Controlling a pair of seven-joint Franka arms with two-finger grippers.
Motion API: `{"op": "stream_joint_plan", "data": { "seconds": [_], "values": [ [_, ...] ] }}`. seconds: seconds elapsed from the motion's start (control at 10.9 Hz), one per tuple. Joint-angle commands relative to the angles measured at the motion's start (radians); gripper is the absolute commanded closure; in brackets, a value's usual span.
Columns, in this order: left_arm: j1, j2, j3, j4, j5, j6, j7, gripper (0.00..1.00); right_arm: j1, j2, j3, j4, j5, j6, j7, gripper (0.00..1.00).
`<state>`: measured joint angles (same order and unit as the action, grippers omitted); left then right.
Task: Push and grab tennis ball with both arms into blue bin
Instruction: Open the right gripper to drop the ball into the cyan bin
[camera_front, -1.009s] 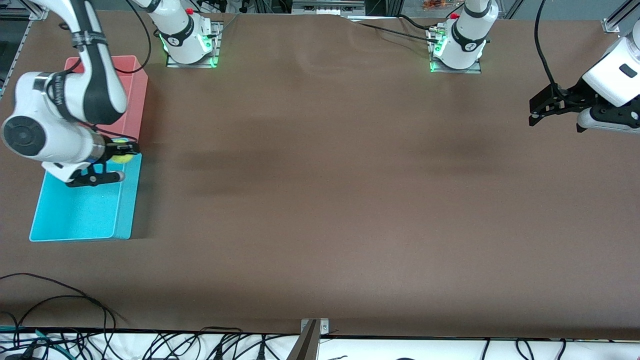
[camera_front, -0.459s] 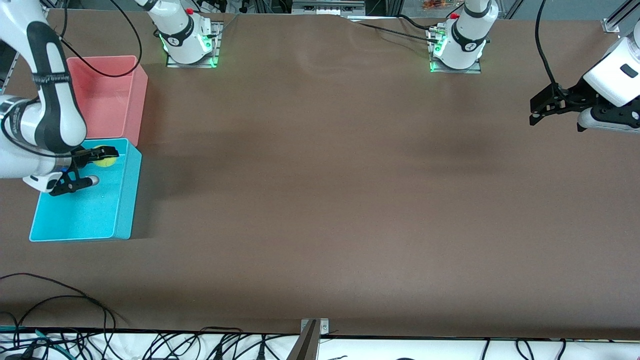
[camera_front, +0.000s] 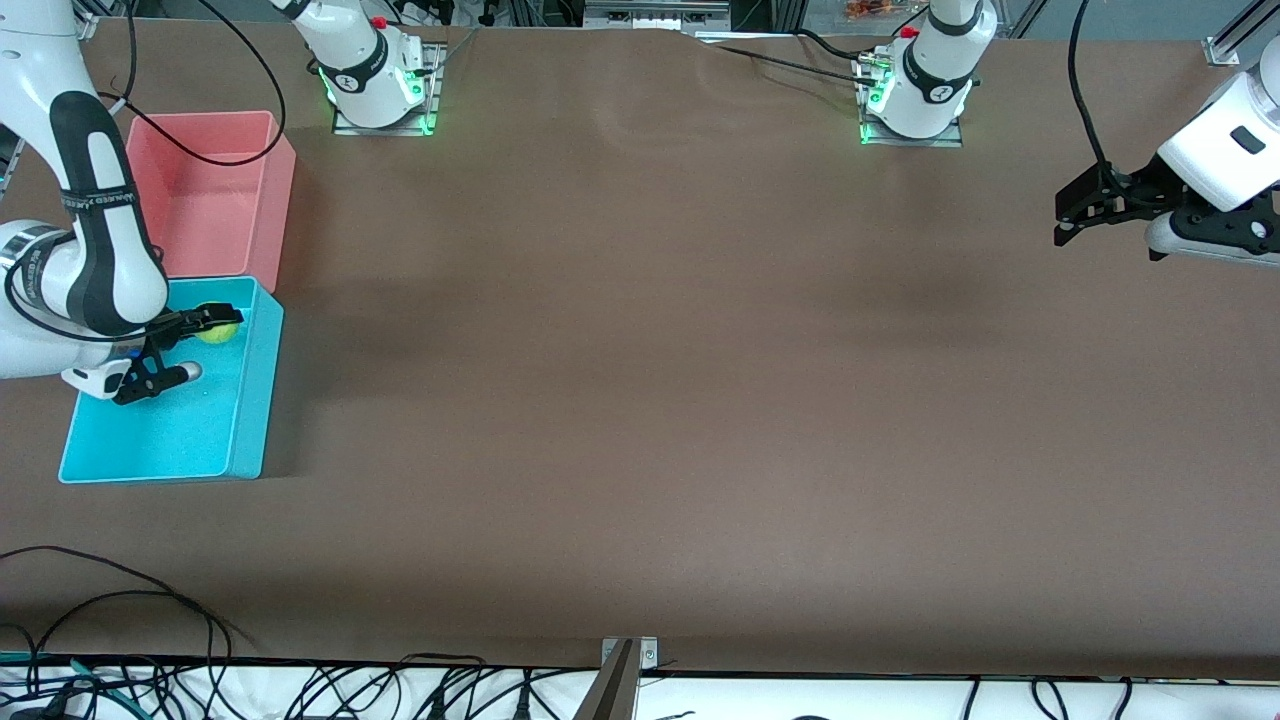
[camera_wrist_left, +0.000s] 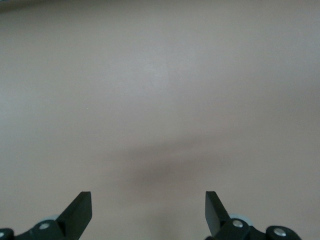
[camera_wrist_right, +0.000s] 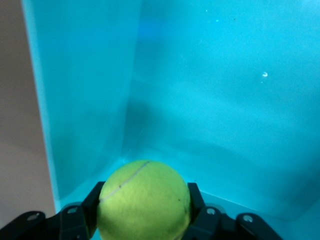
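A broad brown table (camera_front: 640, 400) stretched between two white Franka arms whose green-lit bases stood along its upper edge, with black cables trailing off the edge nearest the front camera. At the right arm's end of the table sat a pink bin (camera_front: 212, 190) and, nearer the camera and just beside it, the blue bin (camera_front: 170, 440).

The right gripper (camera_front: 205, 326) hung over the blue bin, inside the line of its walls, with the tennis ball (camera_front: 217, 329) between its black fingers. The right wrist view showed the yellow-green ball (camera_wrist_right: 144, 200) flanked closely by both fingers, the bin's cyan floor and a corner of its walls (camera_wrist_right: 90, 100) below. Whether the fingers gripped the ball firmly or had begun to loosen could not be told for certain; the ball sat between them and had not dropped away.

The left gripper (camera_front: 1085, 208) waited over bare table at the left arm's end, well apart from the bins, its fingers (camera_wrist_left: 80, 212) spread wide and holding nothing.

By the look of things, the task was nearly finished: the ball had been gathered and carried to the correct bin. What remained, judging from the scene, was the release, letting the ball fall to the bin's floor, then drawing the arm clear of the walls.
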<state>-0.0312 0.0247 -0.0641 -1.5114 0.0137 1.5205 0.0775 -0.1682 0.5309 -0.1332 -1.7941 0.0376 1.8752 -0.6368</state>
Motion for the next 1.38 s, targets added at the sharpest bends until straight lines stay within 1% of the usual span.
{"op": "stream_joint_plan", "data": {
  "seconds": [0.0, 0.09, 0.28, 0.37, 0.46, 0.64, 0.83, 0.92, 1.01, 1.19, 1.28],
  "values": [
    [0.013, 0.007, 0.004, 0.022, -0.02, -0.026, 0.105, 0.0, -0.037, 0.029, 0.01, 0.03, 0.024, -0.03, -0.034, 0.04],
    [0.013, 0.004, 0.004, 0.023, -0.02, -0.029, 0.105, 0.0, -0.039, 0.026, 0.011, 0.033, 0.024, -0.033, -0.034, 0.0],
    [0.013, 0.003, 0.004, 0.023, -0.021, -0.045, 0.105, 0.0, -0.039, 0.021, 0.011, 0.042, 0.024, -0.034, -0.034, 0.0],
    [0.01, 0.004, -0.002, 0.023, -0.02, -0.049, 0.105, 0.0, -0.037, 0.02, 0.012, 0.065, 0.022, -0.053, -0.034, 0.0],
    [0.011, 0.006, 0.0, 0.023, -0.021, -0.049, 0.107, 0.0, -0.037, 0.021, 0.012, 0.121, 0.021, -0.111, -0.032, 0.0],
    [0.01, 0.006, -0.002, 0.023, -0.02, -0.057, 0.11, 0.0, -0.027, 0.018, 0.017, 0.267, 0.022, -0.285, -0.008, 0.0],
    [0.01, 0.009, 0.0, 0.023, -0.021, -0.057, 0.113, 0.0, -0.01, 0.005, 0.02, 0.373, 0.022, -0.375, 0.061, 0.0],
    [0.01, 0.009, 0.0, 0.023, -0.021, -0.057, 0.113, 0.0, -0.007, -0.011, 0.029, 0.404, 0.022, -0.405, 0.096, 0.0],
    [0.007, 0.011, -0.002, 0.023, -0.021, -0.057, 0.113, 0.0, 0.01, -0.038, 0.055, 0.439, 0.015, -0.409, 0.135, 0.0],
    [0.005, 0.012, -0.002, 0.023, -0.021, -0.056, 0.113, 0.0, 0.061, -0.074, 0.053, 0.472, -0.005, -0.409, 0.234, 0.0],
    [0.007, 0.012, -0.002, 0.023, -0.02, -0.056, 0.114, 0.0, 0.079, -0.095, 0.055, 0.473, -0.031, -0.407, 0.274, 0.0]
  ]
}}
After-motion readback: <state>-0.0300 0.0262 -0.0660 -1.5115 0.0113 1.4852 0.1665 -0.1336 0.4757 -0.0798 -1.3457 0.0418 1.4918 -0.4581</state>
